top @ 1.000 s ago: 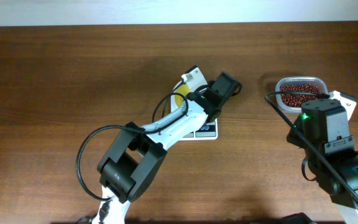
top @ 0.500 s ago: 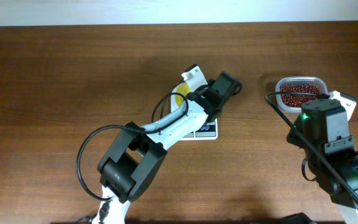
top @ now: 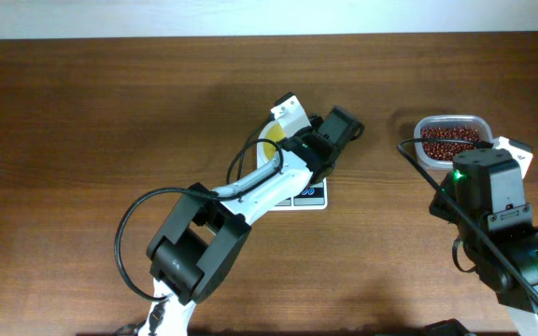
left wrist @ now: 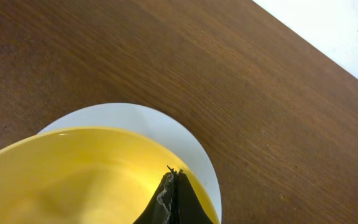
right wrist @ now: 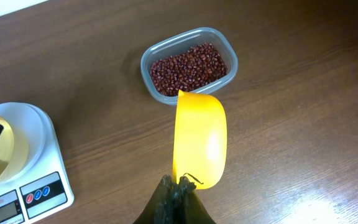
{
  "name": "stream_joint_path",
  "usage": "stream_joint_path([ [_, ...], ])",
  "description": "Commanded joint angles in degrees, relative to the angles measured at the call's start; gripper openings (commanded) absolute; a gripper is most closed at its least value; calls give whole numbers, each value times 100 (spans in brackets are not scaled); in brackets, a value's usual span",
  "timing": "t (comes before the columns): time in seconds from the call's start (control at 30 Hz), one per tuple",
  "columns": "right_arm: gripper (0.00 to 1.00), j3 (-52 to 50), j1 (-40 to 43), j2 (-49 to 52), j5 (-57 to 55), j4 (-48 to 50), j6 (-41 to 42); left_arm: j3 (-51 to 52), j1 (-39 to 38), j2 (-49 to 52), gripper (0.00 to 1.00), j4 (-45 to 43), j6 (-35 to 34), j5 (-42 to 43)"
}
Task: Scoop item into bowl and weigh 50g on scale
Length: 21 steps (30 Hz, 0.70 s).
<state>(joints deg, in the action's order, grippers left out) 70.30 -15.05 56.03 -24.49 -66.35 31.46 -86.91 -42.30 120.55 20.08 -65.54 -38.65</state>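
Note:
The pale yellow bowl (left wrist: 73, 174) rests over the round white platform of the scale (left wrist: 166, 124). My left gripper (left wrist: 174, 186) is shut on the bowl's rim. In the overhead view, the left gripper (top: 284, 131) is over the bowl (top: 270, 149) on the scale (top: 311, 196). My right gripper (right wrist: 182, 183) is shut on the handle of a yellow scoop (right wrist: 199, 137), held just short of the beans (right wrist: 188, 65). No beans show in the scoop or bowl. The right wrist view also shows the scale (right wrist: 45, 165) and bowl (right wrist: 2, 152) at left.
The beans lie in a clear rounded-rectangular plastic container (top: 451, 121) at the far right of the brown wooden table, just ahead of the right arm. The left arm's cable loops over the table's middle front.
The left gripper's tip has shifted slightly toward the far left at the bowl. The right arm and scoop have not moved.

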Motion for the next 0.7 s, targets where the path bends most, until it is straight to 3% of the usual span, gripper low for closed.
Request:
stream_joint_path([
  [0.0,4,118,-26,-55,13,-37,24,-72,72,52,0,-11,98,-175],
  [0.67,4,118,-26,-55,9,-81,24,-72,160,52,0,-295,98,-382],
])
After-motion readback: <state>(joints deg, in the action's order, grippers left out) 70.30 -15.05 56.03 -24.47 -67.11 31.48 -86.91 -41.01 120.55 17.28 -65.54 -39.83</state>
